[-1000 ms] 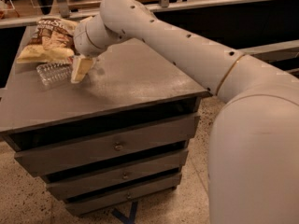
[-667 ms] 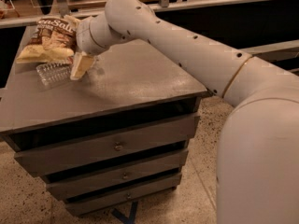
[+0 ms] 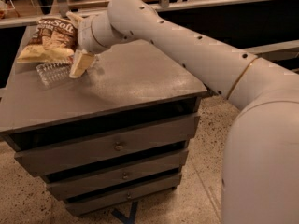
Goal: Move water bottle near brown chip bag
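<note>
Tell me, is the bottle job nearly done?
Nearly, it seems. The water bottle lies right beside the brown chip bag on the cabinet top. The hand sits at the bottle's end; only pulling away looks left.

My arm (image 3: 187, 45) reaches across the grey drawer cabinet (image 3: 140, 78) to its far left corner. There the gripper (image 3: 80, 63) sits low over the top, at the right end of the water bottle (image 3: 52, 72) — lying on its side, just in front of the brown chip bag (image 3: 49, 37).
</note>
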